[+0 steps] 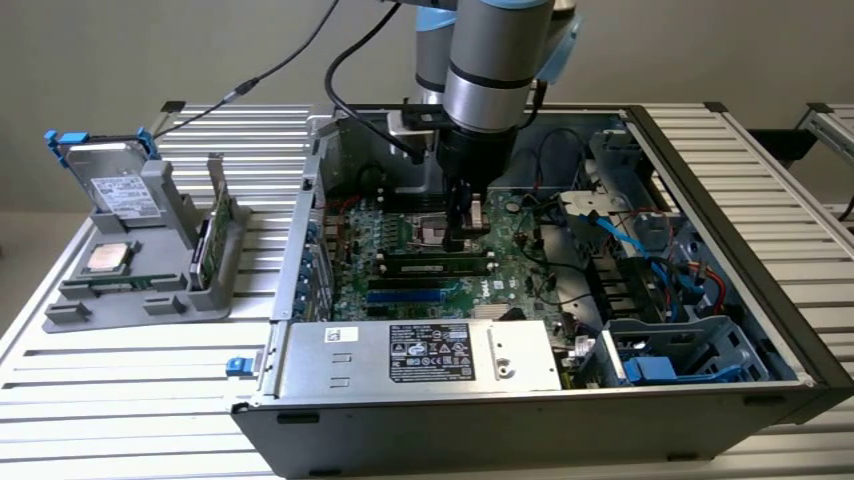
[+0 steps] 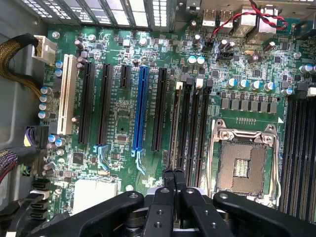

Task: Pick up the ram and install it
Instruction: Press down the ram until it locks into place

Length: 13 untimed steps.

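Slatted metal makes up the bench (image 1: 120, 360) I'm working over, with an opened computer case (image 1: 787, 330) lying on it and a grey fixture (image 1: 147, 290) to the exterior view's left. That fixture carries a hard drive (image 1: 114, 185) standing at its back, a square silver processor (image 1: 107, 258) lying flat, and one green stick (image 1: 207, 245) standing on edge in a slot.

My arm (image 1: 487, 70) reaches straight down into the case, over the green motherboard (image 2: 123, 103). From the wrist view I see the pincer (image 2: 173, 178) clenched, its two black fingertips (image 2: 168, 177) pressed together with nothing visible between them, poised above the row of black memory slots (image 2: 190, 123) just beside the empty processor socket (image 2: 244, 160).

In the exterior view the ram (image 1: 434, 266) lies seated across the board, a long dark strip with a small pale label, directly below the pincer (image 1: 465, 235). I cannot tell whether the tips touch it. A blue expansion slot (image 2: 140, 108) sits further along, and the power supply (image 1: 420, 355) lies along the case's near edge.
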Available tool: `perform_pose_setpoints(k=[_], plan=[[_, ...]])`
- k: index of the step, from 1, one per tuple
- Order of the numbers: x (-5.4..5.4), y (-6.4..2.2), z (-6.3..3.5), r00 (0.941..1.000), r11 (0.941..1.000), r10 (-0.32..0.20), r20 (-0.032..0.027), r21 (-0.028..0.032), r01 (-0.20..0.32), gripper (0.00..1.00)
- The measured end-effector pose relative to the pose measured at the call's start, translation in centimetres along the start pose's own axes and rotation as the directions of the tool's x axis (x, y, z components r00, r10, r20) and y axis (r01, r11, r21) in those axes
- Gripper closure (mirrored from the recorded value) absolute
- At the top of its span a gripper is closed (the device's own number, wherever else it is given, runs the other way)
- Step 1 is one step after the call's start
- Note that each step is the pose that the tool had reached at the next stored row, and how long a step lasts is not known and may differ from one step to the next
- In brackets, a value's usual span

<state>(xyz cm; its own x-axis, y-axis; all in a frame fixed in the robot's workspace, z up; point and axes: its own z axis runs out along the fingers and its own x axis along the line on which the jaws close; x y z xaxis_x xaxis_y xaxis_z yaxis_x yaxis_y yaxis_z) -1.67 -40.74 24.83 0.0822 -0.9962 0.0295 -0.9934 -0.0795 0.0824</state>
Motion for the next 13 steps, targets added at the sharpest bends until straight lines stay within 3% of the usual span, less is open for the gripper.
perform_pose_setpoints(k=[13], plan=[[0.0, 0.01, 0.0, 1.0, 1.0, 0.001, 0.0, -0.0001, -0.001, 0.9]])
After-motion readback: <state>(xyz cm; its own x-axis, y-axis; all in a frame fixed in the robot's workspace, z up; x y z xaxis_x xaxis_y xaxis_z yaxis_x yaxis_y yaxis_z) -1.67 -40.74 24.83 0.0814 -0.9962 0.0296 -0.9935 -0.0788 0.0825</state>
